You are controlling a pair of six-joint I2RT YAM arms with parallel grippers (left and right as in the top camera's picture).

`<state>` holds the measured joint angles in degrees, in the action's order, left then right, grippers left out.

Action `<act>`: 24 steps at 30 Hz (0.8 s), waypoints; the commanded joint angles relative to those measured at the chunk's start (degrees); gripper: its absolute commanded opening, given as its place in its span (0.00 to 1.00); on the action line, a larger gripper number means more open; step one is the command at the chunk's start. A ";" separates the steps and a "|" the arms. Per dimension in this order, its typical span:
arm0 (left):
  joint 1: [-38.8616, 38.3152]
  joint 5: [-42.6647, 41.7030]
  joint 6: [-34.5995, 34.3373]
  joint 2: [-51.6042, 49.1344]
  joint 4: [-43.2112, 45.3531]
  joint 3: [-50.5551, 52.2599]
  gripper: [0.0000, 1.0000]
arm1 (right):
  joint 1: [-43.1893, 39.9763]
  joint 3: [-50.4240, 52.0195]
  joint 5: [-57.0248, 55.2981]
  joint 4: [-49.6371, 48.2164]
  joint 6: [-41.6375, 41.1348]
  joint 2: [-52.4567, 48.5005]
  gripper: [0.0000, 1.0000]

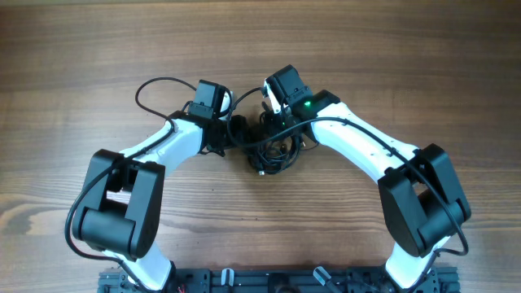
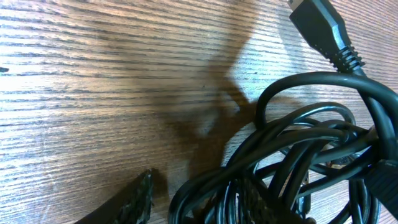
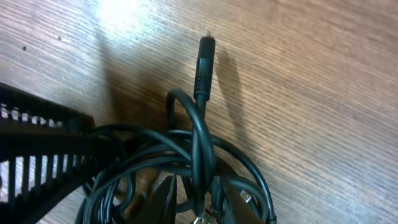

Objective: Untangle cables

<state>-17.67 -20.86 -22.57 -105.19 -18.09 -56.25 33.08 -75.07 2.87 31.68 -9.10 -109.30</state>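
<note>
The cables (image 1: 274, 152) are one knotted black bundle at the table's middle, between both arms. My left gripper (image 1: 237, 130) reaches it from the left. In the left wrist view its fingers (image 2: 202, 199) are spread, with several strands of the cables (image 2: 298, 143) between them and a gap beside the left finger; a plug (image 2: 317, 25) points away. My right gripper (image 1: 275, 122) comes from above right. In the right wrist view its fingers (image 3: 198, 202) are close together on an upright strand of the cables (image 3: 198, 143), whose plug end (image 3: 205, 59) sticks up above the wood.
The wooden table (image 1: 391, 57) surrounds the bundle. A thicker arm cable (image 1: 155, 85) loops behind the left wrist. The left arm's black ribbed part (image 3: 37, 155) sits close on the left in the right wrist view.
</note>
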 commanded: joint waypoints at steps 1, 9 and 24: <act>-0.22 0.59 0.72 -3.32 0.11 0.00 0.37 | 0.39 1.11 -0.94 -1.64 -0.04 -1.20 0.22; -0.22 0.57 0.72 -3.48 0.74 0.00 0.04 | 0.39 2.51 -1.27 -5.03 1.68 -1.20 0.45; -0.22 0.57 0.72 -3.48 0.74 0.00 0.04 | 0.35 4.33 -2.25 -11.78 10.82 -2.84 0.24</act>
<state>-17.74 -21.32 -22.13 -106.94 -17.26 -56.53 33.12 -71.42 1.65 20.49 0.40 -110.02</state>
